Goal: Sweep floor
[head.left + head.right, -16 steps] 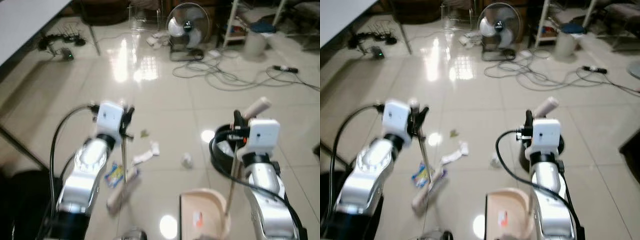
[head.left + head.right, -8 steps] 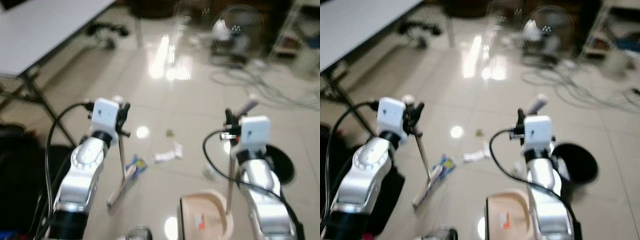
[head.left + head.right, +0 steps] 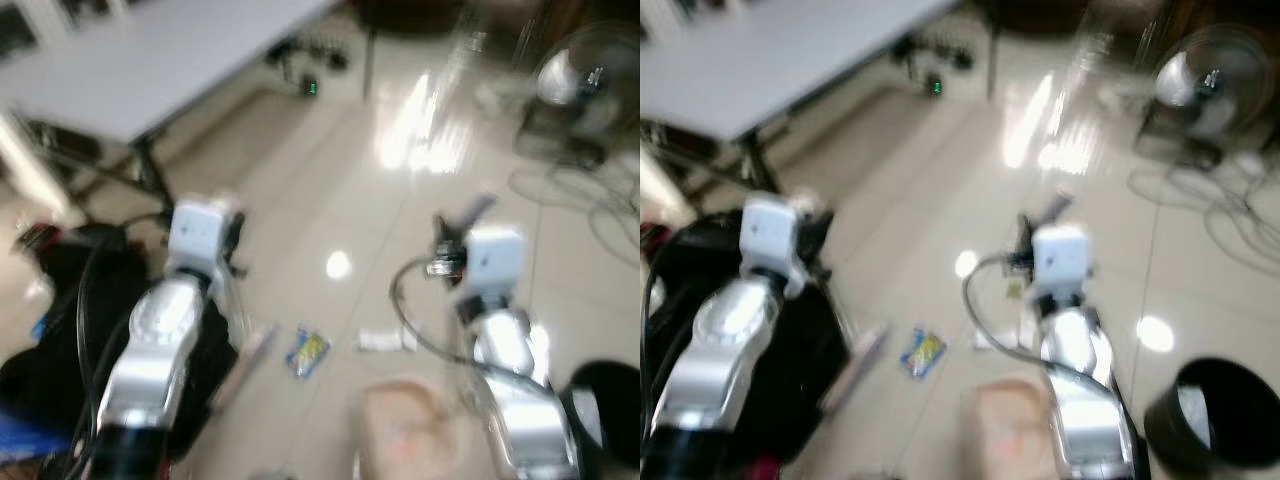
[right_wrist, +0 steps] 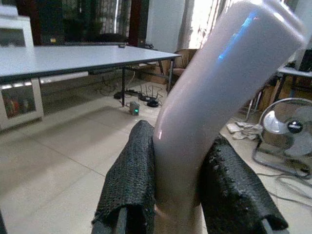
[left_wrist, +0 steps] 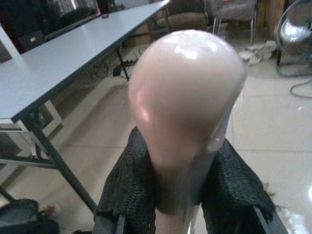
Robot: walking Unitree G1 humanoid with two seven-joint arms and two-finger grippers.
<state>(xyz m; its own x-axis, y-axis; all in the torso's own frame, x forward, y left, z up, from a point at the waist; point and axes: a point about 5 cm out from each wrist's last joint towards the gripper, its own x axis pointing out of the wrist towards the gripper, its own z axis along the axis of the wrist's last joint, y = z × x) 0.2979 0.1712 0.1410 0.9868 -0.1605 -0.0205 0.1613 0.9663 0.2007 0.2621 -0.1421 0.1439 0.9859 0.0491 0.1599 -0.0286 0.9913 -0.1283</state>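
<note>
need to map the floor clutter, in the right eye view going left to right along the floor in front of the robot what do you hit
Black bag → broom head → blue and yellow wrapper → dustpan → black bin.

Table (image 3: pixel 150 70) far left; fan (image 3: pixel 585 85) far right; wrapper (image 3: pixel 306 352) between arms.
</note>
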